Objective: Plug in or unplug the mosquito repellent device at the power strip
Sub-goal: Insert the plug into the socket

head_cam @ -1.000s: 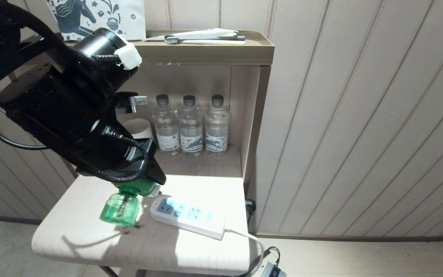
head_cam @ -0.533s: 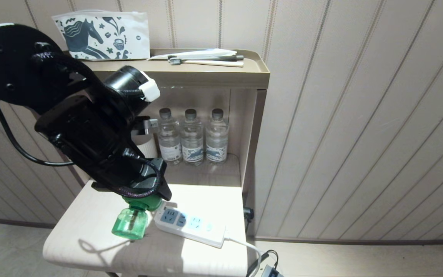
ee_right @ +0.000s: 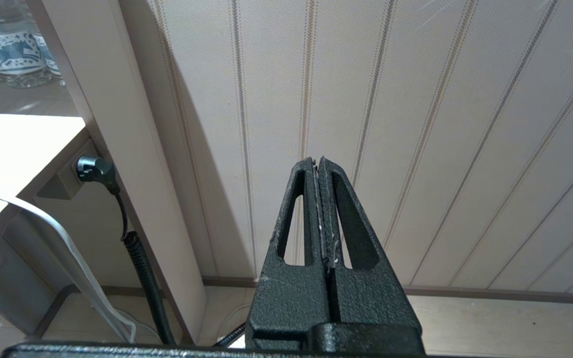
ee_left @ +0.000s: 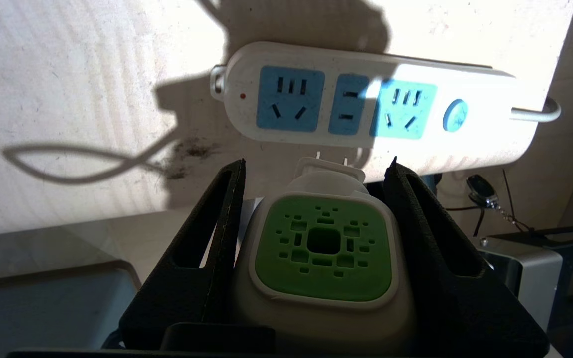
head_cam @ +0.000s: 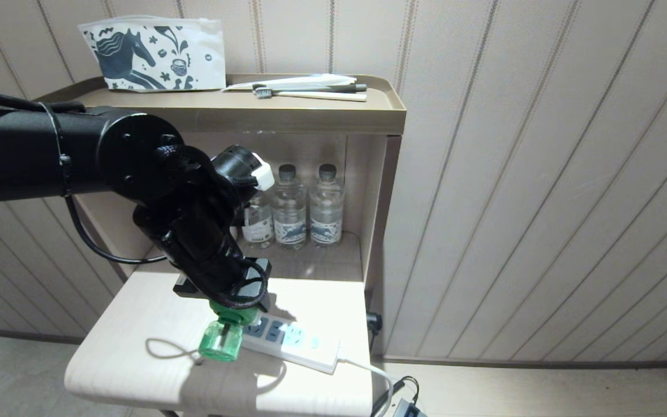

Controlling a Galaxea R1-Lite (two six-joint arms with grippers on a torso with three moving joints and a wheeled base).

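My left gripper [head_cam: 235,310] hangs over the pale table [head_cam: 119,347], shut on the white head of the mosquito repellent device [head_cam: 220,341]. Its green bottle points at the table's front edge. In the left wrist view the black fingers [ee_left: 227,223] clamp both sides of the device [ee_left: 324,248], green vented face toward the camera. Its two metal prongs [ee_left: 331,156] point at the power strip [ee_left: 485,124], just short of its side, near the middle two-pin socket, and are not inserted. The strip [head_cam: 316,350] lies flat on the table. My right gripper [ee_right: 317,161] is shut on nothing, off by the wall panelling.
Water bottles [head_cam: 290,202] stand in the shelf recess behind the table. The shelf top [head_cam: 310,116] carries toothbrushes [head_cam: 310,92] and a horse-print pouch [head_cam: 154,55]. The strip's white cord [head_cam: 368,368] runs off the table's right end, where a black plug [head_cam: 375,321] sits.
The head view shifted early on. My left arm has stretched out and lowered, carrying the device to the right until its bottle overlaps the strip's left end. The grip has held.
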